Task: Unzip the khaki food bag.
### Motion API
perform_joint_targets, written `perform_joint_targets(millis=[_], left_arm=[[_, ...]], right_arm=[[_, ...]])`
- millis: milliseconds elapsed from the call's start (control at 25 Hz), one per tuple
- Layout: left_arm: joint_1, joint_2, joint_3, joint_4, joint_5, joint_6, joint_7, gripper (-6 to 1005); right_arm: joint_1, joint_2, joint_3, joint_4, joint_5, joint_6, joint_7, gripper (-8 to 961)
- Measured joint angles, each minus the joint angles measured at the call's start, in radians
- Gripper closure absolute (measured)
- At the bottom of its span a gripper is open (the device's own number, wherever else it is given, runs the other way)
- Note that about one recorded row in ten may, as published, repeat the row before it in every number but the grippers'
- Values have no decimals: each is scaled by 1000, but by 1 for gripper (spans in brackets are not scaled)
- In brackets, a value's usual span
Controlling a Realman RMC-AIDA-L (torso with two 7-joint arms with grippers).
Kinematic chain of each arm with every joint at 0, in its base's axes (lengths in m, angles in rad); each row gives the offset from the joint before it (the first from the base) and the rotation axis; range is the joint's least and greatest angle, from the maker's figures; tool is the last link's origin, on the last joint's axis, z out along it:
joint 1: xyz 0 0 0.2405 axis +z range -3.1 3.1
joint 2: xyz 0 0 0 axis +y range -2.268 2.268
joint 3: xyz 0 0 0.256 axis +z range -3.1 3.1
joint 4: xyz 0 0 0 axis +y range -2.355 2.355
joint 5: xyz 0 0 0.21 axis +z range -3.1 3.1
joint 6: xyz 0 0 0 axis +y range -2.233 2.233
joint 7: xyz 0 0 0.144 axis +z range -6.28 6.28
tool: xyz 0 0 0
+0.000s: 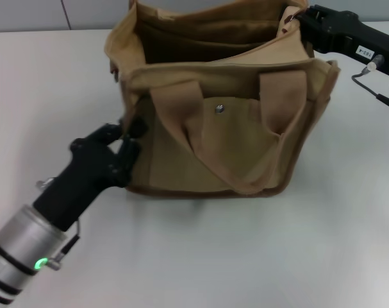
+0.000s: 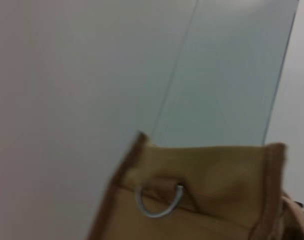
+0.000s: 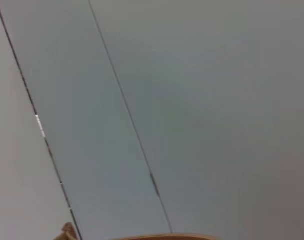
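The khaki food bag (image 1: 226, 138) stands upright in the middle of the white table, its two strap handles hanging over the front pocket with the silver snap (image 1: 219, 109). Its top gapes open and shows the tan lining. My left gripper (image 1: 127, 138) is shut on the bag's left front edge, low on the side. My right gripper (image 1: 298, 22) is at the bag's far right top corner, touching the rim where a metal D-ring (image 1: 286, 25) shows. The left wrist view shows the bag's side panel (image 2: 217, 190) with a metal D-ring (image 2: 159, 202). The right wrist view shows only a sliver of the bag (image 3: 162, 237).
The white table (image 1: 200, 256) spreads in front of and to both sides of the bag. A cable (image 1: 373, 90) runs from the right arm at the far right. A grey wall panel (image 3: 192, 100) stands behind.
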Motion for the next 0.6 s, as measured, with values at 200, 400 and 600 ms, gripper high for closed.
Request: perform_joint_targets(millis=[200, 400, 600], left_arm=[[52, 6, -23, 98, -3, 104, -67, 767], [82, 13, -40, 261, 2, 202, -187, 522], [107, 23, -28, 430, 7, 275, -342, 375]], right_arm=[[-65, -13, 11, -91, 23, -60, 65, 694], [-125, -24, 30, -168, 24, -162, 113, 546], [-177, -59, 32, -208, -34, -311, 136, 353]])
